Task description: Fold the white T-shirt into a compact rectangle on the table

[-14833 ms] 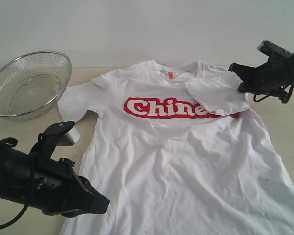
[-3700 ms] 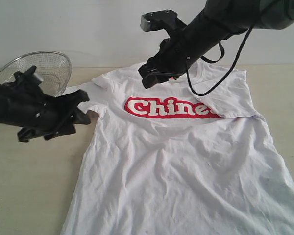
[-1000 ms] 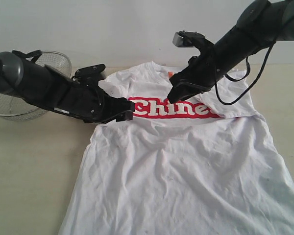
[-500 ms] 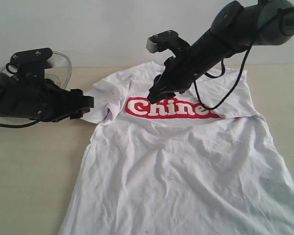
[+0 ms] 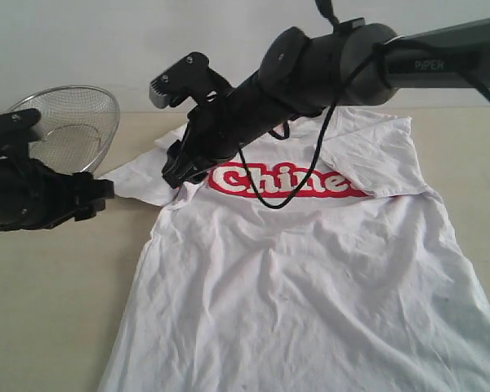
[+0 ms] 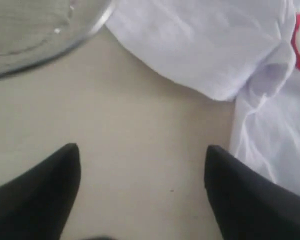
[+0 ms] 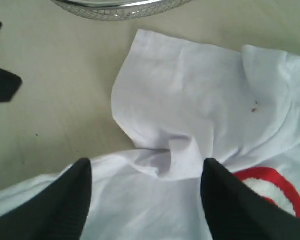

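- Exterior view: the white T-shirt (image 5: pixel 310 269) lies front up on the table (image 5: pixel 49 310), filling the middle and right of the scene, its hem toward the near edge.
- The red lettering (image 5: pixel 310 181) runs across the chest. The right-hand sleeve (image 5: pixel 367 155) is folded in over the chest, and the left-hand sleeve (image 5: pixel 139 180) is spread flat toward the wire basket (image 5: pixel 61 135) at the far left.
- The right gripper (image 5: pixel 175 171) reaches across the middle and hangs over the shirt's left shoulder, where sleeve meets body.
- The left gripper (image 5: pixel 98 194) sits low at the left, near the tip of the spread sleeve and apart from it.
- Left wrist view: the left gripper (image 6: pixel 142 150) stands wide, both black fingers (image 6: pixel 45 190) above bare table (image 6: pixel 140 125). The white T-shirt (image 6: pixel 200 45) lies just beyond the tips, and the wire basket (image 6: pixel 35 30) shows at one corner.
- Right wrist view: the right gripper (image 7: pixel 146 167) is spread wide over a raised pucker in the white T-shirt (image 7: pixel 145 215) at the armpit; the cloth is not pinched.
- The left-hand sleeve (image 7: pixel 185 85) lies flat past it, with the wire basket (image 7: pixel 120 7) farther off and the left gripper's fingers (image 7: pixel 2 82) at the frame edge.
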Available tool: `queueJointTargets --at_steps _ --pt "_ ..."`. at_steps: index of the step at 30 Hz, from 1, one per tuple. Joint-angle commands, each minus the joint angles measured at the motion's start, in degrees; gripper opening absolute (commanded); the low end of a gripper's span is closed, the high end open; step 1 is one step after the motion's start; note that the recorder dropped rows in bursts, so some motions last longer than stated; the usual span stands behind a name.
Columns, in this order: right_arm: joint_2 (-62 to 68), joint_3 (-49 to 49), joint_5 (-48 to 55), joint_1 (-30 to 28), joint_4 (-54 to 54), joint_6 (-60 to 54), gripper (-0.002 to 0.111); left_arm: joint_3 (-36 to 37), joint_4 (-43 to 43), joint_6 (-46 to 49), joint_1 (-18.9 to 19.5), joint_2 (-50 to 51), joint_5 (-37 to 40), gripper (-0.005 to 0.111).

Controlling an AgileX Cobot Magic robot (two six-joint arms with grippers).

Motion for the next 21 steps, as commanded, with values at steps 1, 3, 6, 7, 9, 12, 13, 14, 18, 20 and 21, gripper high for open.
queueJointTargets --at_steps 1,3,6,7,9,12,13,14,18,20,21 --pt "2.55 -0.33 -5.84 3.25 0.48 -0.26 0.059 3.59 -0.54 0.89 4.37 -5.41 -1.05 0.065" --pt "3.74 -0.33 -9.10 4.77 0.48 -0.16 0.059 4.97 -0.54 1.04 6.58 -7.24 -1.03 0.065" --pt "5.17 -0.33 -14.94 7.03 0.48 -0.16 0.059 6.54 -0.54 1.22 8.49 -8.88 -0.79 0.065" --pt "5.56 -0.33 -16.46 7.90 0.48 -0.27 0.059 6.98 -0.54 1.22 8.79 -9.17 -0.41 0.065" --pt "6.26 -0.34 -18.92 9.24 0.48 -0.37 0.059 7.45 -0.22 1.22 8.79 -9.52 0.34 0.065" --pt "7.94 -1.58 -21.59 10.68 0.37 -0.55 0.059 7.59 -0.04 1.22 8.79 -9.52 1.35 0.065" --pt "8.63 -2.63 -21.24 10.68 0.37 -0.31 0.059 7.59 0.06 1.22 8.79 -9.52 1.36 0.065" --pt "9.48 -3.70 -20.73 10.68 0.37 0.28 0.059 7.59 0.06 1.22 8.79 -9.52 1.47 0.065" --pt "12.57 -5.95 -21.13 10.68 -0.17 0.16 0.059 7.59 0.06 1.22 8.79 -9.52 2.29 0.065" --pt "13.55 -6.19 -21.44 10.68 -1.54 0.02 0.059 7.59 0.23 1.22 8.79 -9.52 2.40 0.065" --pt "13.97 -6.33 -21.44 10.68 -2.52 0.02 0.059 7.59 0.23 1.22 8.79 -9.52 2.68 0.065"
